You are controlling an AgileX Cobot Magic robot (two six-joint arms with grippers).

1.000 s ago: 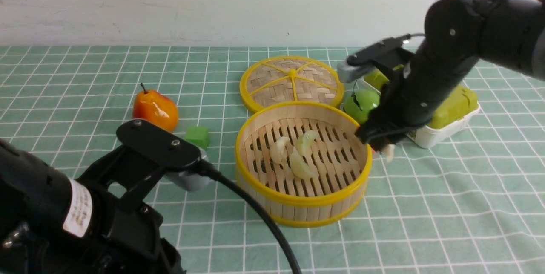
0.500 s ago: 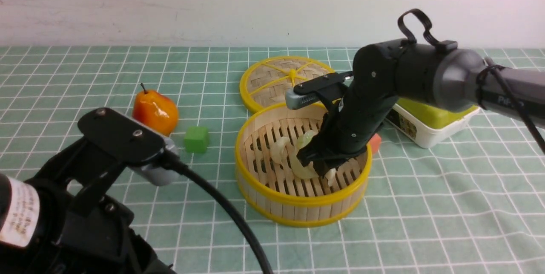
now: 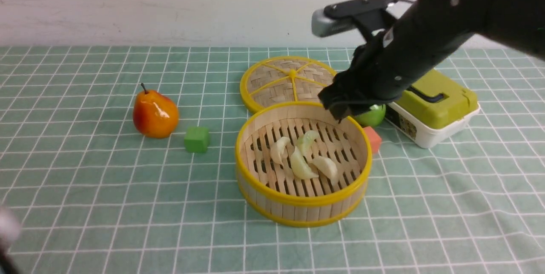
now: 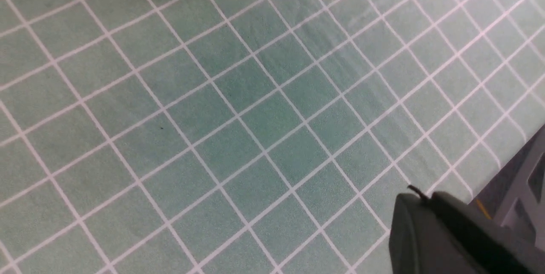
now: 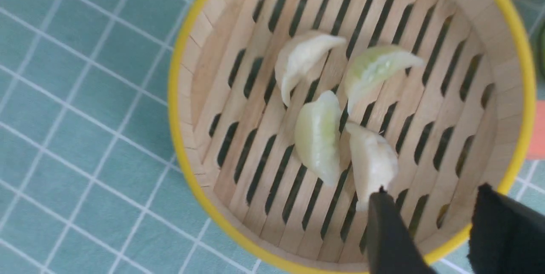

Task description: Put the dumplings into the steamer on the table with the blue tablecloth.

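Note:
The steamer stands mid-table on the blue tablecloth. Several glossy dumplings lie on its slatted floor: one cream, one pale green, one yellow-green and one white. My right gripper hangs open and empty above the steamer's far right rim. In the right wrist view the gripper is open over the steamer, its near fingertip well clear of the white dumpling. My left gripper is shut and empty over bare cloth; it is out of the front view.
The flat woven lid lies behind the steamer. A green apple, an orange-red cube and a green-lidded white box sit to the right. A pear and a green cube sit to the left.
My right gripper carried a dumpling into the steamer, let it go, then rose up and back. My left arm has pulled back out of the front view.

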